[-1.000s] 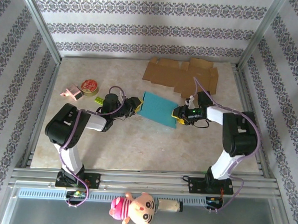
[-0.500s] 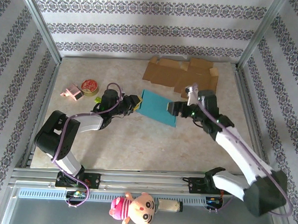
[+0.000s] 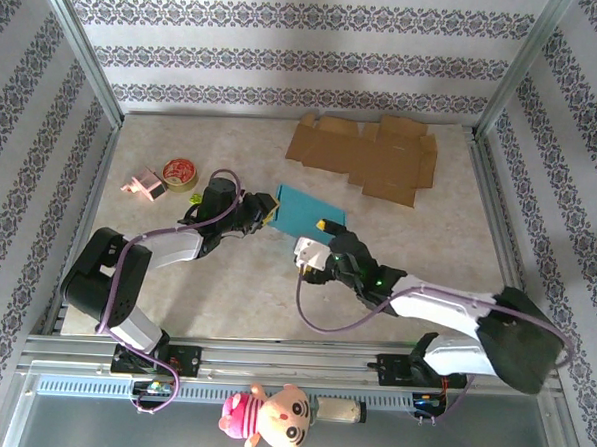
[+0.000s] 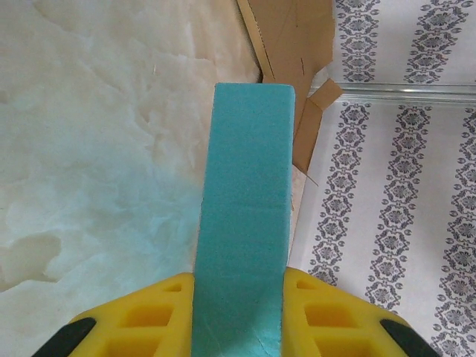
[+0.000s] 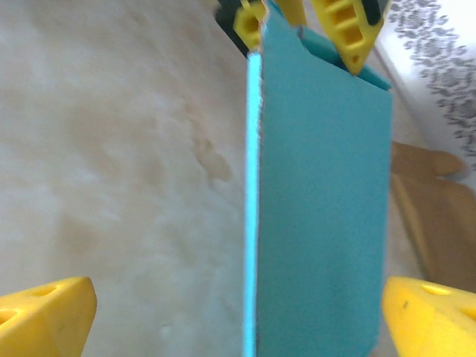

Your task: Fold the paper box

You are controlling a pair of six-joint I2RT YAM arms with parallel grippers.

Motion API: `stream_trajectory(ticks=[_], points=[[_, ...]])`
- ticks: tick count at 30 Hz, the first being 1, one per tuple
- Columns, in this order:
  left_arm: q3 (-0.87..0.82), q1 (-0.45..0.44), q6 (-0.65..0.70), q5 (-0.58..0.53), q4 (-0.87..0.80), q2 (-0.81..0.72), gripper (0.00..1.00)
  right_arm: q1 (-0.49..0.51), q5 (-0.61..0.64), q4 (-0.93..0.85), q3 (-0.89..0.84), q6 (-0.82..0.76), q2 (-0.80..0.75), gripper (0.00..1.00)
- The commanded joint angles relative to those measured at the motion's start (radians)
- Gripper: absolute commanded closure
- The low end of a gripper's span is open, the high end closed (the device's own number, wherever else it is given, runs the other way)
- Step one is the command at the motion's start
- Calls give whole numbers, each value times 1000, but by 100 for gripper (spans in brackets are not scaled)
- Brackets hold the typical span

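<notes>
Your left gripper point(image 3: 263, 206) is clamped on the one teal paper box point(image 3: 301, 206) at mid-surface point(image 3: 225, 280). Your right gripper point(image 5: 238, 312) is spread wide, facing the box's near edge. From overhead, that wrist hides the box's near corner. Beyond lies flattened brown cardboard point(image 3: 367, 155). At far left are one tape roll point(image 3: 180, 172) and one small pink item point(image 3: 143, 185), too small to identify.

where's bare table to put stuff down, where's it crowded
Bare: the back-left corner between the tape roll and the flat cardboard; the right side in front of the cardboard; the near strip between both arms. Crowded: the middle, where the left gripper holds the teal box and the open right gripper faces it.
</notes>
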Motion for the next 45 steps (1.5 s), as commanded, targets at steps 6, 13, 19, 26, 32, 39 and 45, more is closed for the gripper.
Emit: stream_trajectory(ticks=[6,13,19,26,32,39,45], points=[[22,-7,-2,5,-62,-41,78,-19,130,386,30,-266,257,11],[14,-19,-18,3,-61,-39,71,-21,166,532,63,-315,392,29],[6,-25,-33,3,-35,-38,61,-14,164,540,64,-307,401,58],[49,-26,61,-66,-188,-165,36,-5,172,493,49,-309,326,67],[172,-24,373,-375,-647,-459,9,2,88,94,80,-274,71,69],[264,-24,782,-498,-902,-688,0,-40,-370,-1179,645,-179,72,68],[255,-25,921,-501,-1020,-804,0,-31,-377,-1533,1055,-161,402,68]])
